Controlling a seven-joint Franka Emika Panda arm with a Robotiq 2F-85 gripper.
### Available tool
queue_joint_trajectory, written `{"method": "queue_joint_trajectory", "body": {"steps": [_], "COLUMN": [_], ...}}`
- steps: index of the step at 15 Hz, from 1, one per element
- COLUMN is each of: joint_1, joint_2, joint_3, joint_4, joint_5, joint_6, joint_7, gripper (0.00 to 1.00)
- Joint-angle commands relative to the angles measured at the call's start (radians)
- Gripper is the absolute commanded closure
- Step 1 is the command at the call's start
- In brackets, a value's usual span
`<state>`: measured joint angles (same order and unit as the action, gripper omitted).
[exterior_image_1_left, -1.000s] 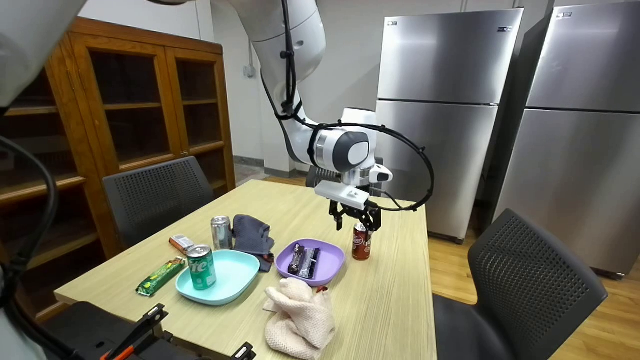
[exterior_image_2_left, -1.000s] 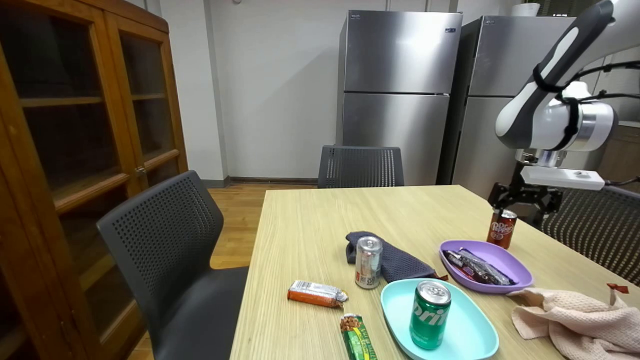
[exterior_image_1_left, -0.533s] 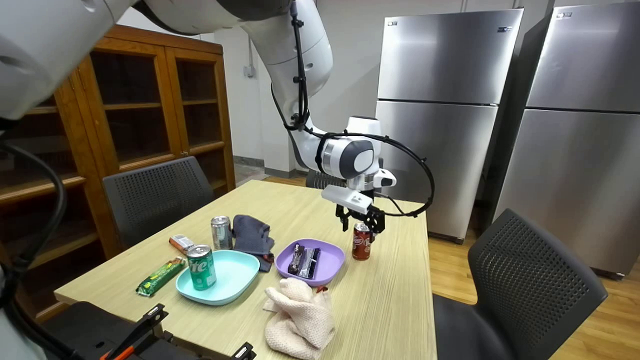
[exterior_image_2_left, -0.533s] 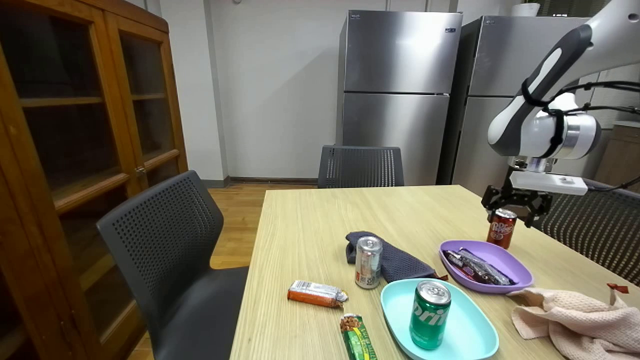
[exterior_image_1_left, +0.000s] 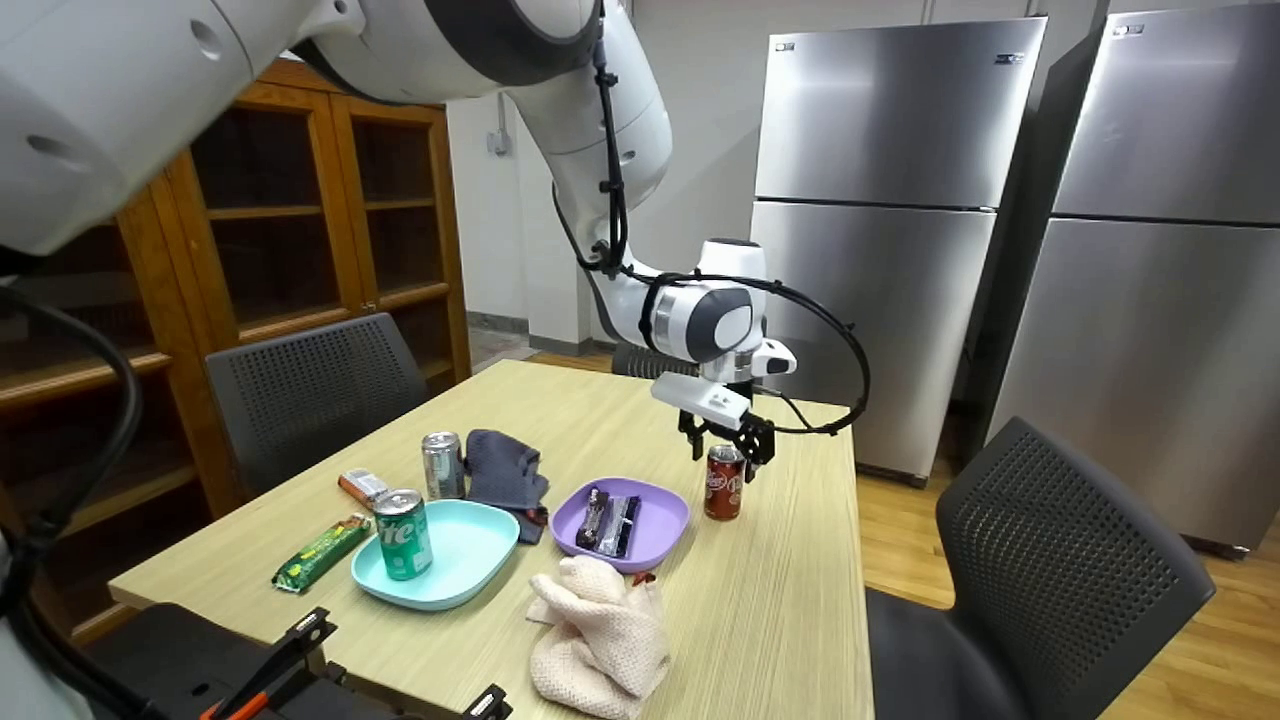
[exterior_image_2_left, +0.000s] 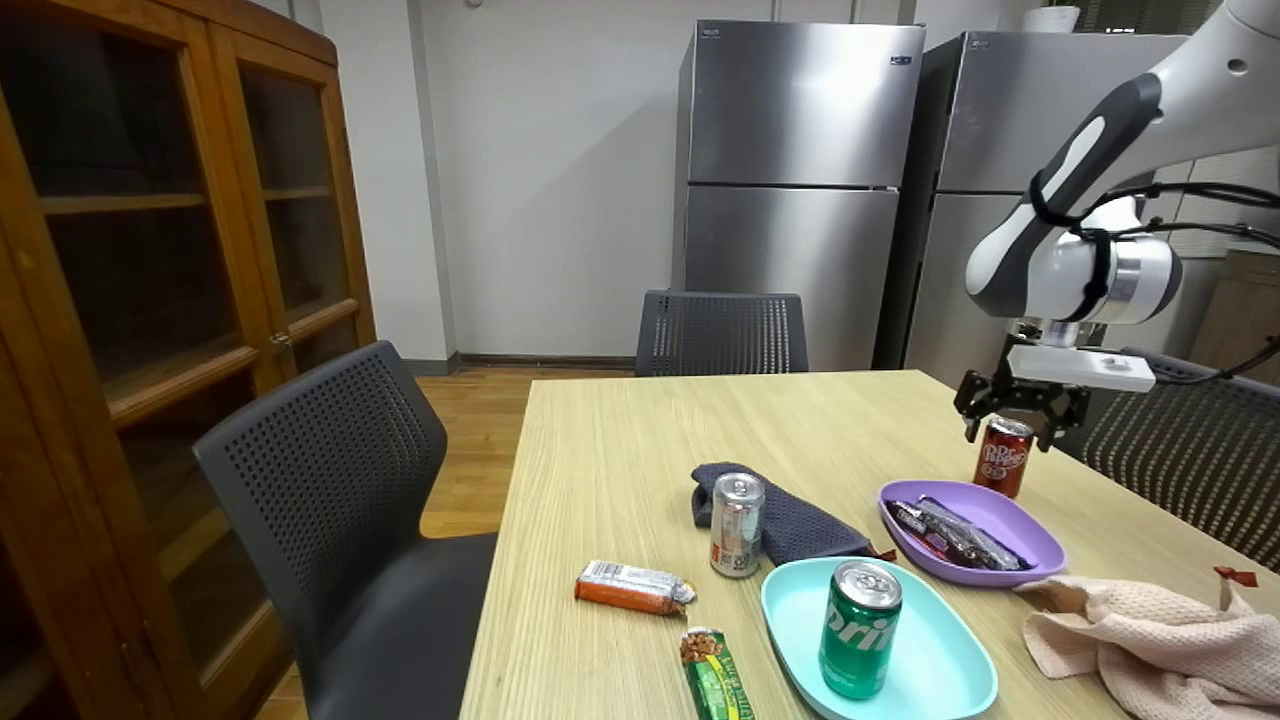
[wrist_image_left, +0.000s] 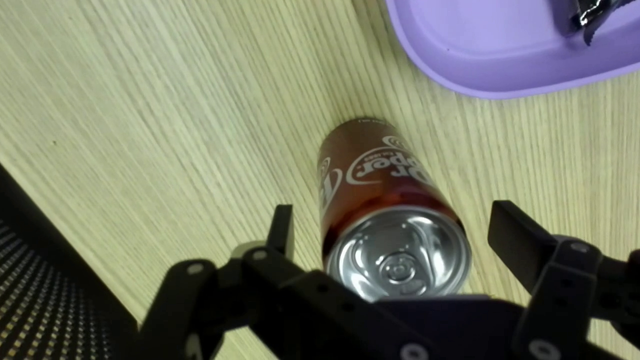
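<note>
My gripper (exterior_image_1_left: 724, 463) is open above the wooden table and empty. Its fingers stand either side of the top of an upright dark red Dr Pepper can (exterior_image_1_left: 723, 496). In the wrist view the can (wrist_image_left: 375, 185) lies between the fingertips (wrist_image_left: 392, 225), with a gap on each side. The gripper base hides part of its lid. In an exterior view the gripper (exterior_image_2_left: 1008, 438) is around the upper end of the can (exterior_image_2_left: 1001, 470). A purple tray (exterior_image_1_left: 662, 512) with dark wrapped bars (exterior_image_2_left: 960, 535) is beside the can; its rim also shows in the wrist view (wrist_image_left: 475, 90).
A teal plate (exterior_image_1_left: 470, 545) holds a green Sprite can (exterior_image_1_left: 404, 540). Near it are a silver can (exterior_image_2_left: 737, 530), a dark cloth (exterior_image_2_left: 810, 520), a green-wrapped bar (exterior_image_1_left: 318, 555) and an orange-wrapped bar (exterior_image_2_left: 632, 590). A beige cloth (exterior_image_1_left: 600, 640) lies near the purple tray. Chairs (exterior_image_1_left: 1060, 560) surround the table.
My gripper has moved down and sideways over the Dr Pepper can, so its fingers are now either side of the can top. It stays open. The objects on the table have not moved.
</note>
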<state>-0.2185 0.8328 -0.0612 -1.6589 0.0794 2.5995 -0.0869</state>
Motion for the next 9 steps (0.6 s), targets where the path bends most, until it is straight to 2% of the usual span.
{"method": "queue_joint_trajectory", "body": {"steps": [1, 3, 6, 7, 9], "joint_1": [-0.011, -0.012, -0.011, -0.011, -0.010], "joint_2": [0.029, 0.035, 0.040, 0.040, 0.036], "joint_3": [0.014, 0.016, 0.016, 0.016, 0.017], "joint_4": [0.059, 0.064, 0.068, 0.067, 0.058], "joint_5": [0.012, 0.012, 0.009, 0.008, 0.005], "joint_6": [-0.042, -0.040, -0.038, -0.037, -0.030], "joint_7": [0.009, 0.005, 0.002, 0.000, -0.006], "gripper": [0.25, 0.34, 0.58, 0.62, 0.62]}}
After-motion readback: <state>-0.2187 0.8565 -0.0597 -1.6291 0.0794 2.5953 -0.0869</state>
